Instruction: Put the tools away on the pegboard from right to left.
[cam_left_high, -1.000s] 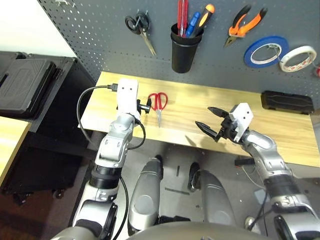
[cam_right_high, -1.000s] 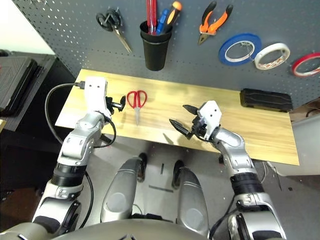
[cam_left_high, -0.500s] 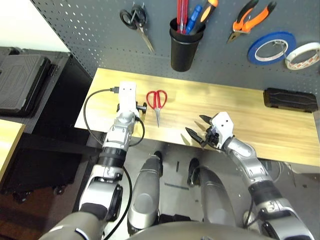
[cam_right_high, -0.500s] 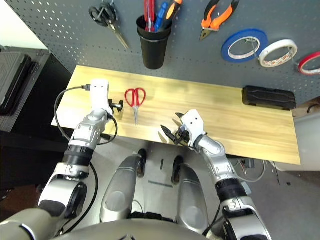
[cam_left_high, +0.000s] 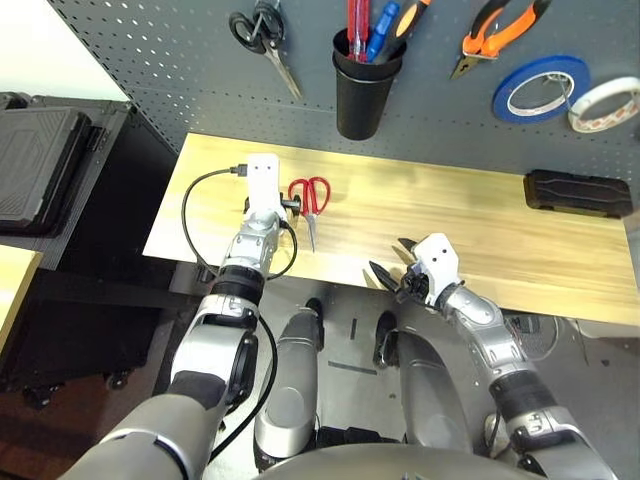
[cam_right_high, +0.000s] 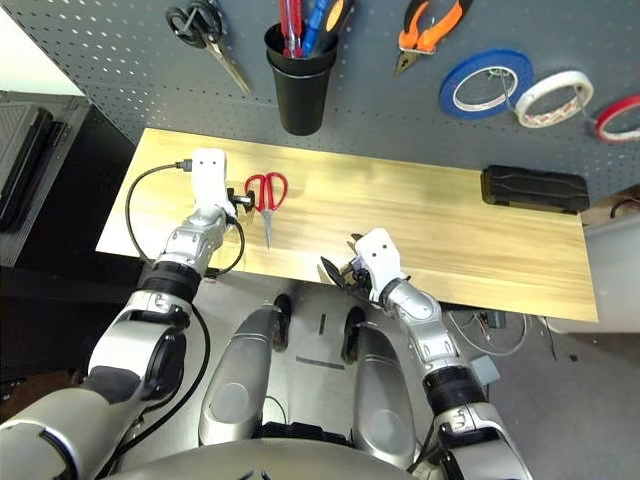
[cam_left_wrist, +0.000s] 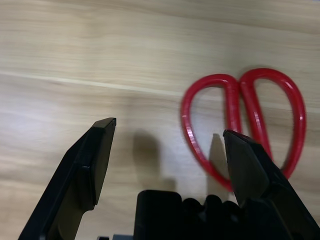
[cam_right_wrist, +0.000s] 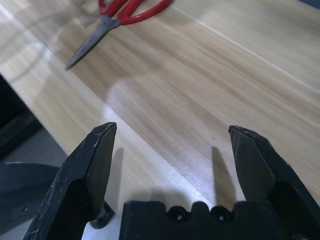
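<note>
Red-handled scissors flat on wooden table, below pegboard. Left gripper spread wide beside the handle loops, holding nothing. Right gripper agape at table's near edge.

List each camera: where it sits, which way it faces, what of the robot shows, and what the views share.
Left eye and right eye views: on the head, looking forward and down at the wooden table and pegboard over both silver forearms.
Left wrist view: on the left wrist, looking along the open left gripper at the red-handled scissors.
Right wrist view: on the right wrist, looking along the open right gripper across the table's front edge.
Shared: the red-handled scissors lie on the table in every view.
</note>
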